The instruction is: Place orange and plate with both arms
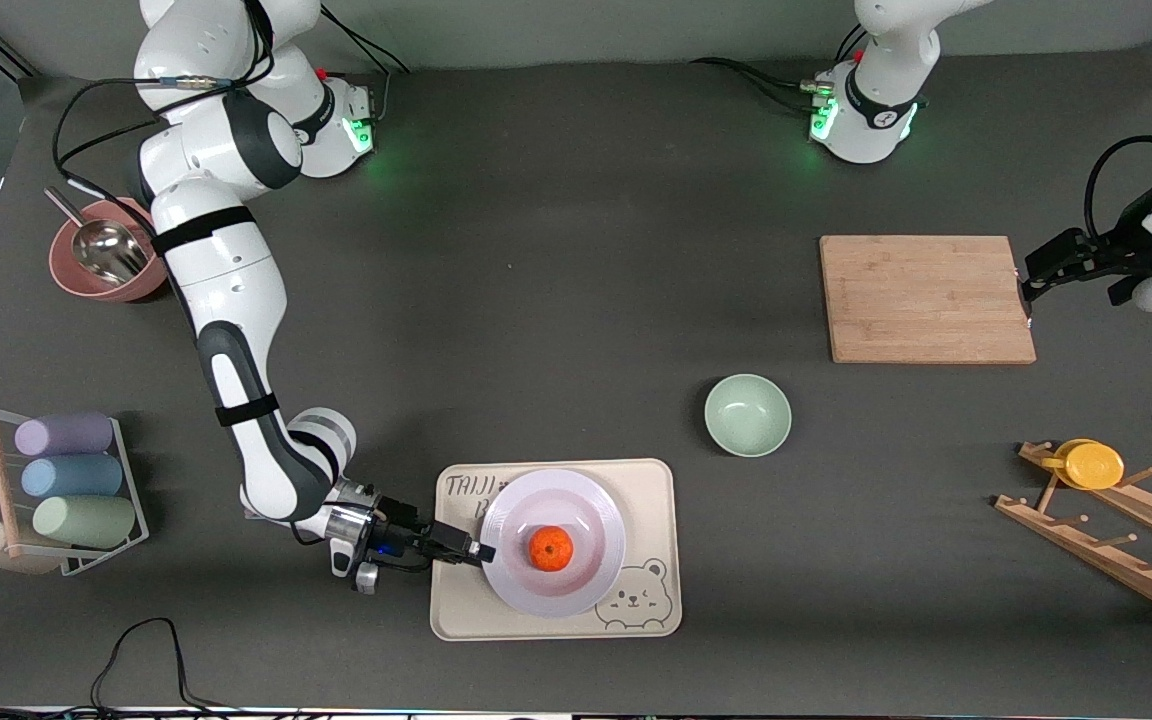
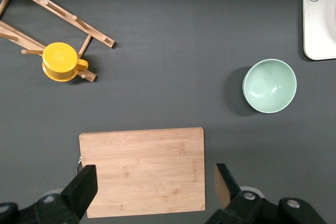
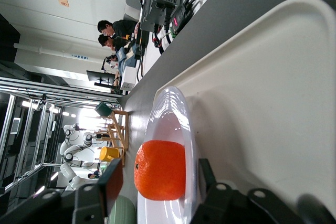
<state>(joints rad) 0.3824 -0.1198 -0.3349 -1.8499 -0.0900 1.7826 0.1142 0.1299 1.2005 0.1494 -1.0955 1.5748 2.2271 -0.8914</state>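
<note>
White arms point(image 1: 221, 290) – black bands, blk cables, green base lights.

front view: high, facing the two arm bases, looking steeply down on the whole surface point(image 1: 556, 300).
left wrist view: well above the surface, looking straight down past the left hand point(image 2: 152, 192) onto the cutting board point(image 2: 143, 170).
right wrist view: very low, close to the plate point(image 3: 176, 145), looking level along the tray point(image 3: 262, 108).
shared: all three show the tray; front and left wrist views share the green bowl point(image 1: 747, 414) and cutting board.
</note>
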